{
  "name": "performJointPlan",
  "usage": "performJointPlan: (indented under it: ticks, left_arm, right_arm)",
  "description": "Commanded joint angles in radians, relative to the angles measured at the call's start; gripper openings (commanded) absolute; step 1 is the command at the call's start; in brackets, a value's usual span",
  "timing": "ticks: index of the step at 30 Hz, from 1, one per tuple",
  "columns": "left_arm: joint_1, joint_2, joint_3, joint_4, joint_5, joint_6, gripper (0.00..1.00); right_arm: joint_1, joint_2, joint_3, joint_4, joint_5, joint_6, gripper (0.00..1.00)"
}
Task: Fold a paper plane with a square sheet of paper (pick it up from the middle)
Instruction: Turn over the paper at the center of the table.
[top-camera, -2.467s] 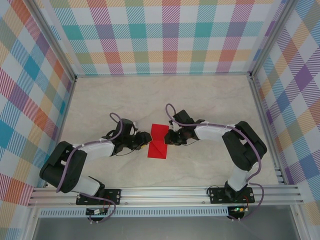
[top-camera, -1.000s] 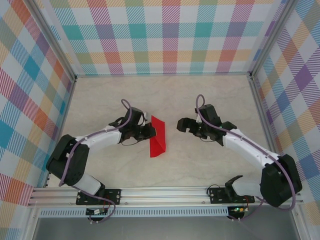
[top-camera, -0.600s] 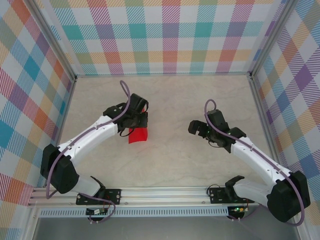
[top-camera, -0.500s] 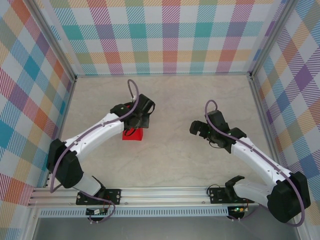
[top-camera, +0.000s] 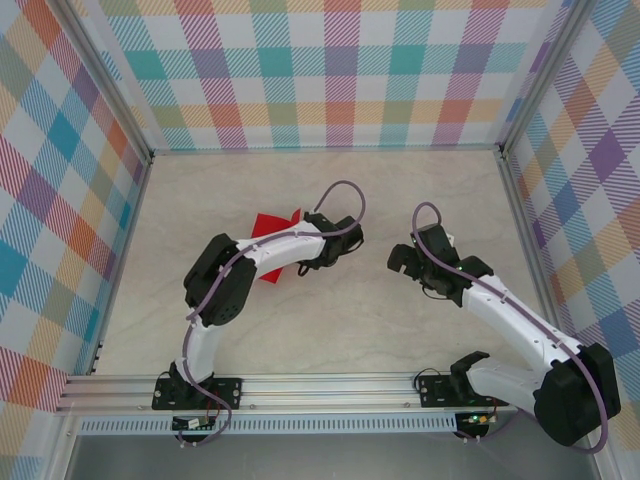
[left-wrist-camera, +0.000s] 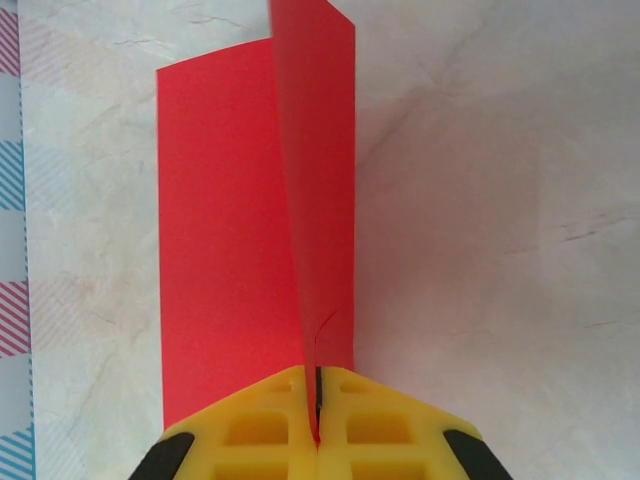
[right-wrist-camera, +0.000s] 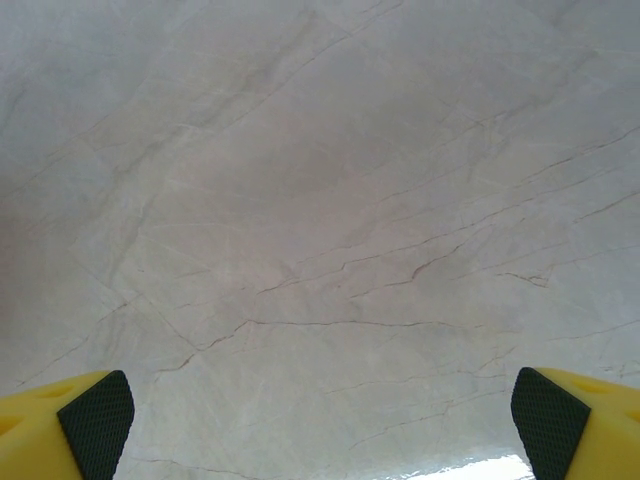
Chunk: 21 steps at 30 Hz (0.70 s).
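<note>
**Square sheet of paper (left-wrist-camera: 230, 220) pinched by the left end effector (left-wrist-camera: 317, 390)**

The red paper is bent in two. The left end effector is clamped tight on its edge, at 6 o'clock in the left wrist view. From above, the paper sits at 9 o'clock from the middle of the surface (top-camera: 330, 180). The right end effector (right-wrist-camera: 322, 410) is wide open at 3 o'clock, holding nothing.

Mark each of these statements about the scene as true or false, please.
1. The left gripper is shut on the red paper. True.
2. The right gripper is open over the bare table. True.
3. The paper lies flat and unfolded. False: it is folded, and its two halves spread apart.
4. Both grippers touch the paper. False: the right gripper is apart from it.
</note>
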<state>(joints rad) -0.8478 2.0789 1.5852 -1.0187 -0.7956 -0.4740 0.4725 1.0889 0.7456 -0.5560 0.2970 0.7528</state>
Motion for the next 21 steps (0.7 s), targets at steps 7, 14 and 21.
performJointPlan:
  ticks: [7, 14, 21]
  left_arm:
    - [-0.051, 0.085, 0.049, 0.096, 0.160, -0.070, 0.06]
    - [-0.056, 0.111, 0.050, 0.160, 0.312, -0.066, 0.15]
    - [-0.056, -0.029, 0.024, 0.239, 0.494, -0.020, 0.38]
  right_arm:
    - [-0.022, -0.029, -0.017, -0.085, 0.074, 0.051, 1.00]
    - [-0.037, -0.048, -0.024, -0.091, 0.076, 0.063, 1.00]
    - [-0.044, -0.059, -0.015, -0.092, 0.056, 0.050, 1.00]
